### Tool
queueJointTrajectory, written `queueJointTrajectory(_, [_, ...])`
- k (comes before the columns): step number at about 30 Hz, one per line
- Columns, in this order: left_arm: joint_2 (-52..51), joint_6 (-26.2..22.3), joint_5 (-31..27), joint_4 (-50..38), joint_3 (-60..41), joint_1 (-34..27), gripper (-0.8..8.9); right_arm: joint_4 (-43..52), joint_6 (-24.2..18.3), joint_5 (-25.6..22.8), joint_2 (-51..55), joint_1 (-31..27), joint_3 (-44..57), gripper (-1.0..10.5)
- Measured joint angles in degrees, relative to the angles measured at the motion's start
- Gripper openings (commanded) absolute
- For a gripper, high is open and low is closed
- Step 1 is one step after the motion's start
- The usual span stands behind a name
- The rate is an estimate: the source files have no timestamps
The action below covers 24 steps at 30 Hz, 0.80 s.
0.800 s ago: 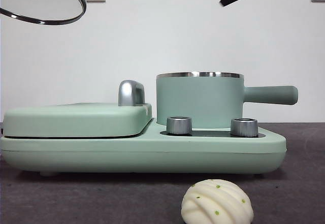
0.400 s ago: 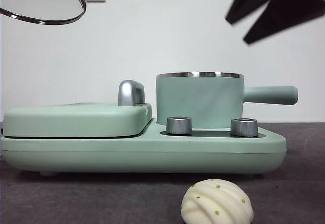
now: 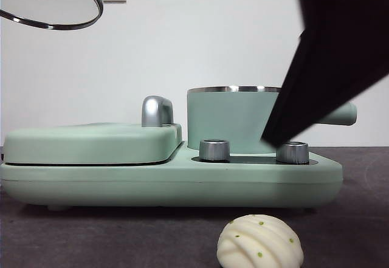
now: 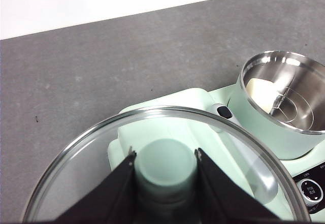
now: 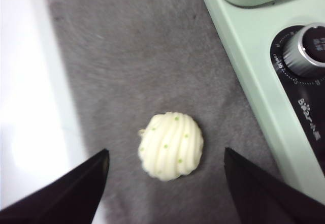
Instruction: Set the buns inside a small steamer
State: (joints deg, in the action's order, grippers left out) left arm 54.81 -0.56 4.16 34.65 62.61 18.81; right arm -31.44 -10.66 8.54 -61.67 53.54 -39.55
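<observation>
In the front view, the pleated bun (image 3: 260, 242) sits on the dark table (image 3: 358, 231) at about 6 o'clock, in front of the mint-green cooker base (image 3: 170, 186), while the small steamer (image 3: 234, 119) stands uncovered on that base behind the two steel knobs (image 3: 214, 149). A big dark arm enters from 1 o'clock, its tip hanging just above the right steel knob, well above the bun; the glass lid (image 3: 51, 0) is held high at 11 o'clock. In the left wrist view, the left gripper (image 4: 165, 170) is clenched on the lid's green knob (image 4: 166, 165), and the open steamer lies off toward 2 o'clock with the smooth bun (image 4: 261, 89) already inside on its rack. In the right wrist view, the right gripper (image 5: 165, 158) has its jaws spread wide, and the pleated bun (image 5: 171, 146) lies between them, just ahead, apart from both. Its longer axis seems to run from 7 to 1 o'clock, slightly askew to the jaws' closing line. The right arm is clearly the nearer one, so a straight descent looks sufficient.
</observation>
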Motion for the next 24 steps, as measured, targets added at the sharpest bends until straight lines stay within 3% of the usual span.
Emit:
queueJointTrajectory(17, [0.0,0.0,0.0,0.1,0.0,0.0,0.11,6.3,0.0,-1.0,-16.7,0.1,0.0,4.1])
queueJointTrajectory(19, [0.0,0.0,0.0,0.0,0.0,0.0,0.11,6.3,0.1,-1.0,-18.4,0.1,0.0,3.6])
queueJointTrajectory(21, [0.0,0.0,0.0,0.0,0.0,0.0,0.11,6.6,0.2,-0.9,-20.3,0.1,0.0,1.9])
queueJointTrajectory(24, [0.0,0.0,0.0,0.1,0.0,0.0,0.11,6.1,1.3,-0.4,-19.6,0.0,0.0,1.6])
